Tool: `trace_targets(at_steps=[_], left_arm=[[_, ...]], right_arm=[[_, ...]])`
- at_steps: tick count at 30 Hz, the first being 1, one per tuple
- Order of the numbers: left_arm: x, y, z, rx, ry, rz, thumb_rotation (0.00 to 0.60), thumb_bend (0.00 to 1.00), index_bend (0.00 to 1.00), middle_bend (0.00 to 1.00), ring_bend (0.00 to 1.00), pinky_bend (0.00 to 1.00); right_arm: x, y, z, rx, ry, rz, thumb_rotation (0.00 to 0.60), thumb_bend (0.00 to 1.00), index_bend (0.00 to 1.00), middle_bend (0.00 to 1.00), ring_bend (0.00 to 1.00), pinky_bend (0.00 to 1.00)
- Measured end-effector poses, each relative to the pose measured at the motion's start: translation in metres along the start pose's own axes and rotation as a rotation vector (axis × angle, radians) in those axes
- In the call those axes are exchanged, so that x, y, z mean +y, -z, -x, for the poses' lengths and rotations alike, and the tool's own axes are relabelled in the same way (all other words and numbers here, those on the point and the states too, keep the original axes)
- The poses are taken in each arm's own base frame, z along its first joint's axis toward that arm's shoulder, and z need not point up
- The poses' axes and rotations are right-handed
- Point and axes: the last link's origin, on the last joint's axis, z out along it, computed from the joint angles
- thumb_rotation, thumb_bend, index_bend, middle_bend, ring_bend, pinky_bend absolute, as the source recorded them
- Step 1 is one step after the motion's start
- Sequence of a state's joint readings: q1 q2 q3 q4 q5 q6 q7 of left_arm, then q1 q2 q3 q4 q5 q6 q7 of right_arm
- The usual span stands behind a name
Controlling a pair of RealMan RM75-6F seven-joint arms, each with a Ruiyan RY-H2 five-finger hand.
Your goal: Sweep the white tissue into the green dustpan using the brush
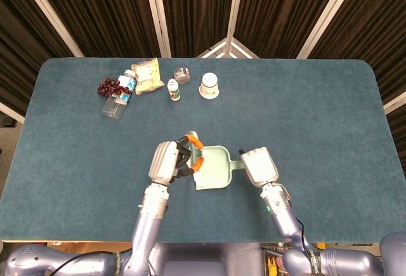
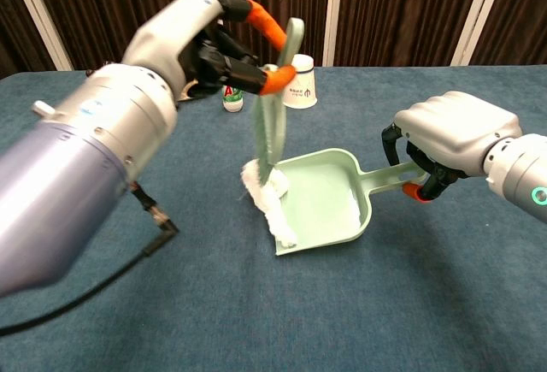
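The green dustpan (image 2: 320, 197) lies flat on the blue table, and my right hand (image 2: 453, 137) grips its handle. My left hand (image 2: 192, 34) holds the brush (image 2: 273, 124) upright by its green handle, bristles down at the pan's open lip. The white tissue (image 2: 272, 205) is stretched along that lip, partly on the pan and partly on the cloth, touching the bristles. From above, the left hand (image 1: 166, 162) is just left of the dustpan (image 1: 216, 167) and the right hand (image 1: 259, 167) is at its right end.
At the back left of the table stand a paper cup (image 1: 210, 86), a small bottle (image 1: 173, 89), a small jar (image 1: 183, 73), a snack bag (image 1: 147, 75), a lying water bottle (image 1: 118, 100) and grapes (image 1: 111, 86). The table's near edge is close behind both hands.
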State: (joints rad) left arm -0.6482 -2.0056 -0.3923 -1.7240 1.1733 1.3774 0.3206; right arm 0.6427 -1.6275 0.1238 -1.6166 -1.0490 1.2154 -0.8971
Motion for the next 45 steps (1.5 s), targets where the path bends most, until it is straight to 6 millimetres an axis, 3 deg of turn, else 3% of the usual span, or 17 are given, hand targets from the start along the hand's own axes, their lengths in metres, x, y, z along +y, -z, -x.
trace_targets(at_steps=[8, 28, 35, 45], left_arm=[[-0.013, -0.003, -0.018, 0.009, -0.032, -0.01, 0.6, 0.66, 0.77, 1.0, 1.0, 1.0], [-0.034, 0.007, -0.027, -0.041, -0.133, -0.016, 0.6, 0.66, 0.78, 1.0, 1.0, 1.0], [-0.057, 0.018, -0.036, -0.081, -0.23, -0.075, 0.6, 0.66, 0.78, 1.0, 1.0, 1.0], [-0.075, 0.016, -0.025, -0.09, -0.253, -0.106, 0.6, 0.66, 0.78, 1.0, 1.0, 1.0]], right_arm=[[-0.003, -0.004, 0.002, -0.005, 0.031, -0.006, 0.6, 0.39, 0.54, 0.81, 0.78, 0.84], [-0.001, -0.012, 0.01, -0.075, 0.109, 0.034, 0.6, 0.38, 0.55, 0.81, 0.78, 0.84], [0.001, -0.011, 0.009, -0.071, 0.103, 0.035, 0.6, 0.38, 0.55, 0.81, 0.78, 0.84], [-0.004, -0.009, 0.008, -0.066, 0.103, 0.023, 0.6, 0.38, 0.55, 0.81, 0.78, 0.84]])
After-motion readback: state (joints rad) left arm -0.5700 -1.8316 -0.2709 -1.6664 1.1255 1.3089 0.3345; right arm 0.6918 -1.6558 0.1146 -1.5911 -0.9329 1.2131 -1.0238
